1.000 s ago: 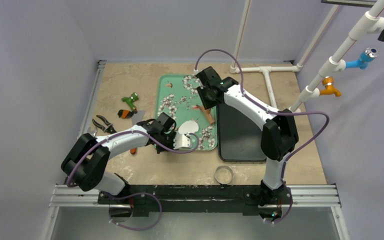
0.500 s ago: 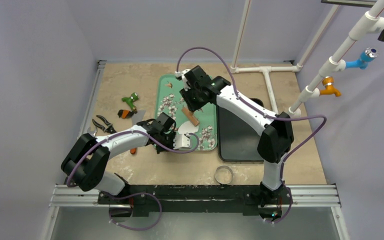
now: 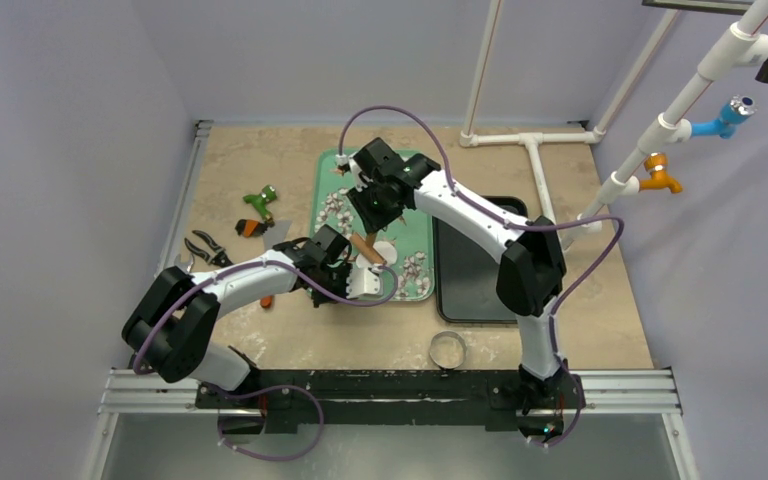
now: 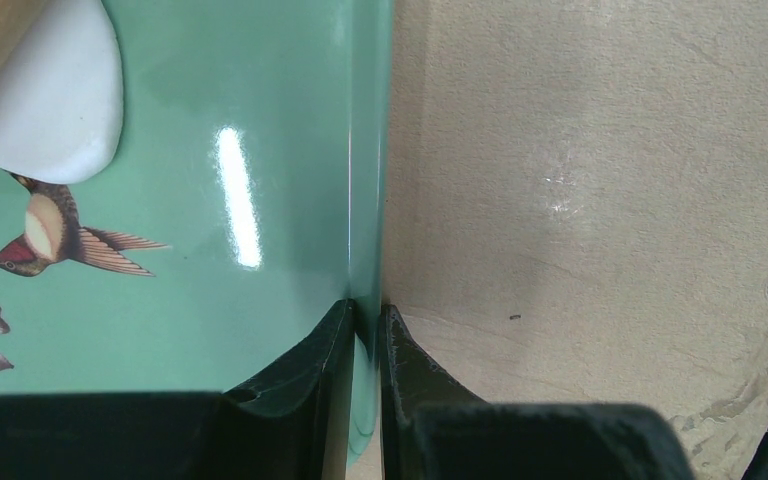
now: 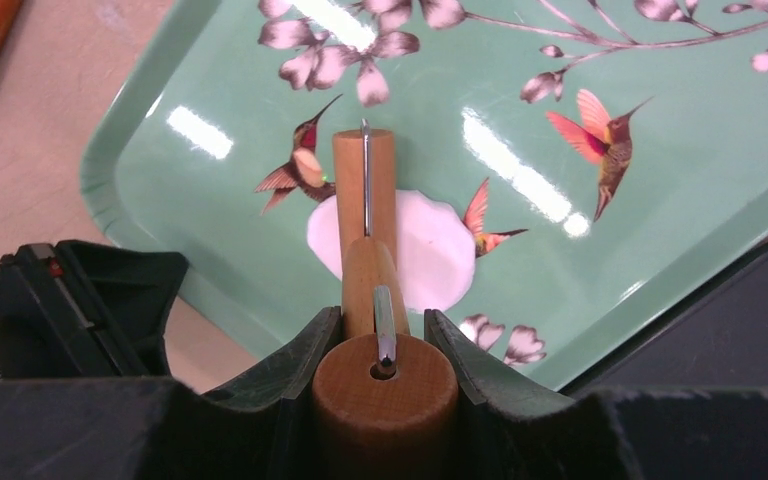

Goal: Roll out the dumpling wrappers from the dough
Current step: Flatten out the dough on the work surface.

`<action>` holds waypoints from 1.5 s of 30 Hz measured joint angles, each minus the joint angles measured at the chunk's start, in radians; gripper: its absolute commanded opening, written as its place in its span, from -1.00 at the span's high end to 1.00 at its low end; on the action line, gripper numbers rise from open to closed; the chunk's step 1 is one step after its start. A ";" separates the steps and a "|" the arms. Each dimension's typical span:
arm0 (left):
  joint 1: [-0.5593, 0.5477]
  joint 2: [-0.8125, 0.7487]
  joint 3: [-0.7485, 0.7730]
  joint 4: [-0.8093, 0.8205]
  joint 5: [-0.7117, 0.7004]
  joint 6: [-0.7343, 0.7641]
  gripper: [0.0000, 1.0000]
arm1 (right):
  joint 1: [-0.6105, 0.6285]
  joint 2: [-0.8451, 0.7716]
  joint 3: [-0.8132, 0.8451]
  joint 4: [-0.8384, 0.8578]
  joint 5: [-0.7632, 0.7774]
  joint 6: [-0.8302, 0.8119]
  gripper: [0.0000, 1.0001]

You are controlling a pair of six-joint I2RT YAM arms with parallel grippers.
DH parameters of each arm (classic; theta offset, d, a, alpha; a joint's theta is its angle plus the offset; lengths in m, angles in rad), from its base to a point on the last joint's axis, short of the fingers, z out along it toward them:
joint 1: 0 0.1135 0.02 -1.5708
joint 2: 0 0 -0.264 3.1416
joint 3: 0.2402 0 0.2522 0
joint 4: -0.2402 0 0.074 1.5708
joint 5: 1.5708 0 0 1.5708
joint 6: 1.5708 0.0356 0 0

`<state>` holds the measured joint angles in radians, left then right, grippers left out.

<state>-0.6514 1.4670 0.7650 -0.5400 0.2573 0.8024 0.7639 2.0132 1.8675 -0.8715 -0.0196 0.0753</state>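
A white, partly flattened piece of dough point(image 5: 430, 250) lies on the green flowered tray point(image 5: 660, 200), near the middle of its front edge. My right gripper point(image 5: 382, 318) is shut on the handle of a wooden rolling pin point(image 5: 365, 180), whose barrel rests over the dough's left part. In the top view the right gripper point(image 3: 372, 213) holds the pin point(image 3: 364, 247) above the dough point(image 3: 384, 254). My left gripper point(image 4: 365, 312) is shut on the tray's rim point(image 4: 368, 200); the dough point(image 4: 55, 100) shows at the upper left. No finished dumpling wrappers show.
A black tray point(image 3: 475, 270) lies right of the green tray. A metal ring cutter point(image 3: 446, 349) sits near the front edge. Pliers point(image 3: 205, 250) and a green and orange toy drill point(image 3: 258, 205) lie to the left. White pipes point(image 3: 535, 150) stand at the back right.
My right arm has swung left and nearer with the rolling pin, from the green tray's right side to over the dough. The left arm has not moved.
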 measured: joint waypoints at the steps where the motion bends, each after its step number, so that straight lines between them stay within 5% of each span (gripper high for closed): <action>1: 0.000 0.000 0.000 0.000 0.001 0.000 1.00 | -0.002 0.004 0.007 -0.007 0.004 0.004 1.00; 17: 0.001 0.000 0.000 0.000 0.003 0.000 1.00 | -0.151 -0.051 -0.097 0.026 0.268 0.041 1.00; 24: 0.002 0.000 0.000 0.000 0.003 0.000 1.00 | -0.067 -0.042 -0.008 -0.043 0.226 0.012 1.00; 31: 0.003 0.000 0.001 -0.001 0.004 0.000 1.00 | 0.065 -0.063 0.010 -0.004 0.020 0.014 1.00; 45: 0.003 0.000 0.001 -0.001 0.004 -0.003 1.00 | -0.015 -0.017 -0.066 0.028 -0.029 0.077 1.00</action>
<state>-0.6483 1.4670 0.7658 -0.5407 0.2615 0.7994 0.7490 1.9961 1.8011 -0.8436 -0.0490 0.1528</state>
